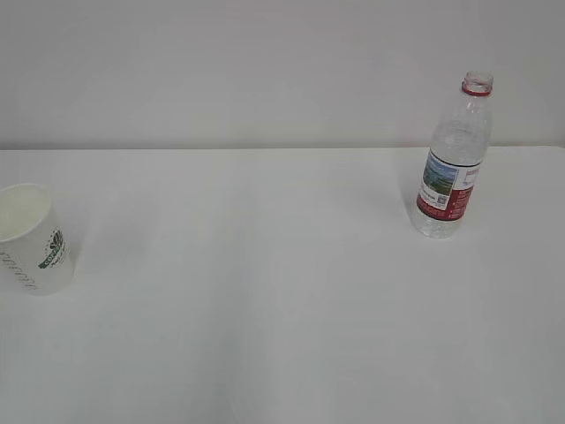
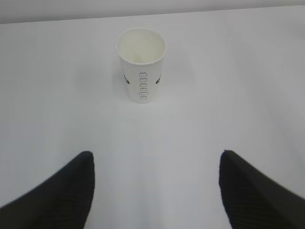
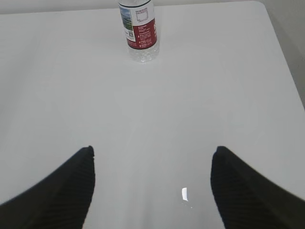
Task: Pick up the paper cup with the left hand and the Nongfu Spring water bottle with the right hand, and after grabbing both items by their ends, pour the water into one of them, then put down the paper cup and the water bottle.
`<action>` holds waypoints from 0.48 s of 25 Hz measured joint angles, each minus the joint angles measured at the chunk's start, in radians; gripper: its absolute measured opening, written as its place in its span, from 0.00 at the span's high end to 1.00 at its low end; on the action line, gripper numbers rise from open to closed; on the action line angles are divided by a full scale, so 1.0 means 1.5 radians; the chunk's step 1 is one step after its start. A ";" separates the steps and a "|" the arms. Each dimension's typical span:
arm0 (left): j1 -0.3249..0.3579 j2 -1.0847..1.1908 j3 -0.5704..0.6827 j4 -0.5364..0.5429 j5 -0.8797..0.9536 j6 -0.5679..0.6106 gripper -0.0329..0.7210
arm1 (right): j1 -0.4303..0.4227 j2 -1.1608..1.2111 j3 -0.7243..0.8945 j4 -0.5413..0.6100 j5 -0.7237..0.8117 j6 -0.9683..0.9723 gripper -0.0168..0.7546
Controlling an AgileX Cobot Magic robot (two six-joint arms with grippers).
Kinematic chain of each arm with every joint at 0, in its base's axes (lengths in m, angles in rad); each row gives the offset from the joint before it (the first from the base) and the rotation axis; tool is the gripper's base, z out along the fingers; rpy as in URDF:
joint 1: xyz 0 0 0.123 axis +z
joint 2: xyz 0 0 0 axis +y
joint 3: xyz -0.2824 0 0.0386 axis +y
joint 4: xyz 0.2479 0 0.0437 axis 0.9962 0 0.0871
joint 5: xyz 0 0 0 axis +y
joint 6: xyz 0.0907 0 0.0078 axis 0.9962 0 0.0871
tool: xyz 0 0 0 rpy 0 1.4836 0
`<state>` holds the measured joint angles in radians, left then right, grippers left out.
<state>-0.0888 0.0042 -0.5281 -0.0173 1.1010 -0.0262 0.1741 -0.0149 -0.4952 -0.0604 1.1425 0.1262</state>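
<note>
Hovering pincers: both hang above the white tabletop [image 1: 282, 291], seen only in their own wrist views.
Left pincer [image 2: 157, 191]: jaws spread wide, nothing between them; only the two dark ribbed fingertips [image 2: 66, 191] show at the bottom corners of the view.
Ahead of the left pincer: the paper cup [image 2: 141, 64] stands upright on the tabletop, well apart from the fingertips and slightly left of the midline between them.
Cup details: white, tapered, rolled rim, mouth up and open; a column of small dark marks faces the left pincer, and the exterior view shows a dark green logo on its side. Whether it holds any liquid cannot be told.
Right pincer [image 3: 152, 188]: jaws likewise spread wide and holding nothing; two dark fingertips [image 3: 248, 191] show at the bottom corners.
Ahead of the right pincer: the Nongfu Spring water bottle [image 3: 139, 33] stands upright, well apart and a little left of the midline; its top is cut off by the view's edge.
Bottle details: clear plastic, red neck ring, no cap visible, red-and-white label with a landscape picture. Any water level cannot be made out.
Between the two things: bare tabletop; cup and bottle stand well apart.
Near the right pincer: a small bright glint [image 3: 185, 193] on the tabletop.
</note>
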 joint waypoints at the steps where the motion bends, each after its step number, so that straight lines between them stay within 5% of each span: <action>1: 0.000 0.000 0.000 0.000 0.000 0.000 0.17 | 0.000 0.000 0.000 0.000 0.000 0.000 0.24; 12: 0.000 0.000 0.000 0.000 0.000 0.000 0.17 | 0.000 0.000 0.000 0.000 0.000 0.000 0.24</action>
<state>-0.0888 0.0042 -0.5281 -0.0173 1.1010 -0.0262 0.1741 -0.0149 -0.4952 -0.0604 1.1425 0.1262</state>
